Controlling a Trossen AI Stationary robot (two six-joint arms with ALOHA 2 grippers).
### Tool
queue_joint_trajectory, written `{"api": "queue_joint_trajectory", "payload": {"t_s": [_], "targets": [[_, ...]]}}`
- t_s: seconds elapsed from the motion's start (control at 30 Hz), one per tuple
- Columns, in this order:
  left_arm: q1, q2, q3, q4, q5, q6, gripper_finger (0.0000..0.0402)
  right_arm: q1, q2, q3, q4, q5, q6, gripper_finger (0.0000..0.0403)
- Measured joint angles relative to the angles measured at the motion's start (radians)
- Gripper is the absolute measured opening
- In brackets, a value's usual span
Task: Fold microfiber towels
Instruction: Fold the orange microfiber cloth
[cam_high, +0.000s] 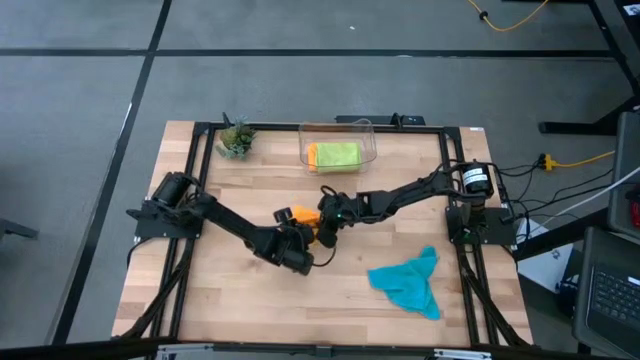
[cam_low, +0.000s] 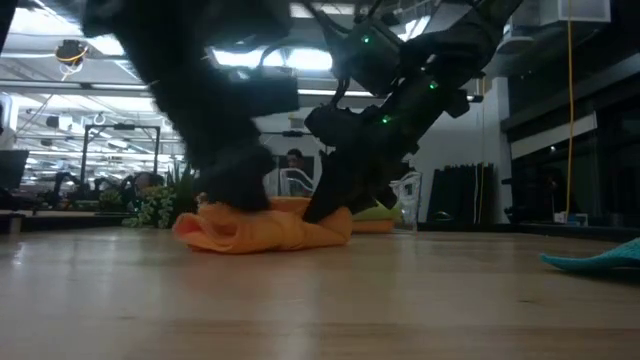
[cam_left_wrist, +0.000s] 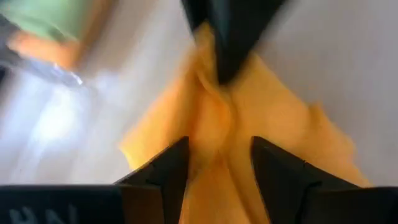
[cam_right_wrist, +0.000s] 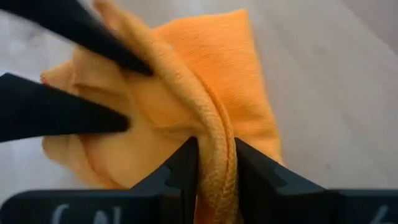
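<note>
An orange towel (cam_high: 306, 215) lies bunched on the middle of the table (cam_high: 250, 320), resting on its underside (cam_low: 265, 232). My right gripper (cam_right_wrist: 216, 162) comes from the table's right and is shut on a thick fold of it. My left gripper (cam_left_wrist: 219, 165) comes from the near left. It is open, with its fingers on either side of a raised ridge of the same towel. A teal towel (cam_high: 408, 282) lies crumpled near the table's right front. A lime green towel (cam_high: 336, 154) lies folded in the clear bin (cam_high: 370, 130), on an orange one. My right gripper pinches a thick rolled fold (cam_right_wrist: 214, 134) of the orange towel between its two fingers, several layers thick. The fingers slant down from the table's right. The towel's bulk rests on the table past the fingertips. My left gripper's fingers (cam_left_wrist: 168, 171) flank a ridge (cam_left_wrist: 214, 124) of the towel; I cannot tell whether they touch it.
A small potted plant (cam_high: 236, 138) stands at the far left, next to the clear bin at the far middle. Bare wood lies along the near edge and at the near left. The two grippers stand close together over the orange towel.
</note>
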Motion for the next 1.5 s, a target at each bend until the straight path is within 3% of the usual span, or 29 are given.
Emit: {"api": "queue_joint_trajectory", "payload": {"t_s": [0.17, 0.37, 0.7, 0.9, 1.0, 1.2, 1.33, 1.5], "targets": [[-0.025, 0.000, -0.050, -0.006, 0.089, -0.072, 0.0164, -0.003, -0.005, -0.001, -0.001, -0.028, -0.008, 0.0094], [-0.065, -0.008, -0.121, 0.004, 0.093, -0.166, 0.0164, -0.002, -0.094, -0.001, -0.028, -0.106, -0.027, 0.0094], [-0.178, -0.021, -0.131, -0.037, 0.103, -0.175, 0.0164, 0.051, -0.305, -0.001, -0.383, -0.126, -0.030, 0.0094], [-0.255, -0.093, -0.072, -0.164, -0.009, -0.136, 0.0164, 0.117, -0.347, -0.001, -0.477, -0.104, -0.047, 0.0094], [-0.277, -0.181, -0.014, -0.229, -0.059, -0.122, 0.0164, 0.138, -0.340, -0.002, -0.437, -0.096, -0.079, 0.0094], [-0.330, -0.336, 0.002, -0.257, -0.009, -0.180, 0.0164, 0.171, -0.272, -0.002, -0.253, -0.061, -0.186, 0.0094], [-0.369, -0.384, 0.000, -0.273, -0.008, -0.206, 0.0164, 0.188, -0.179, -0.002, -0.055, -0.061, -0.321, 0.0094], [-0.409, -0.390, 0.001, -0.303, -0.104, -0.212, 0.0164, 0.194, -0.075, -0.002, 0.152, -0.059, -0.445, 0.0094]]}}
